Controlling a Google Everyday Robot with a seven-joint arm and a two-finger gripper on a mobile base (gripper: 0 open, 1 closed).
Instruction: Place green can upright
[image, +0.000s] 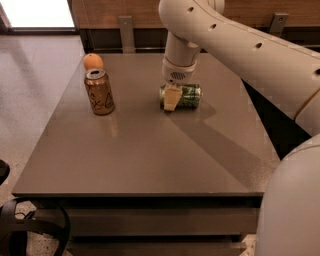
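Observation:
The green can (187, 96) lies on its side on the brown table (150, 155), right of the middle and towards the back. It has a mottled green and pale label, and its long axis runs left to right. My gripper (172, 99) hangs straight down from the white arm and sits at the can's left end, right against it, covering part of it. The can rests on the table top.
A copper-brown can (99, 92) with dark scribbled lettering stands upright at the back left. An orange (93, 61) lies just behind it. My white arm (260, 55) stretches over the table's right side. The table's front edge is near the bottom.

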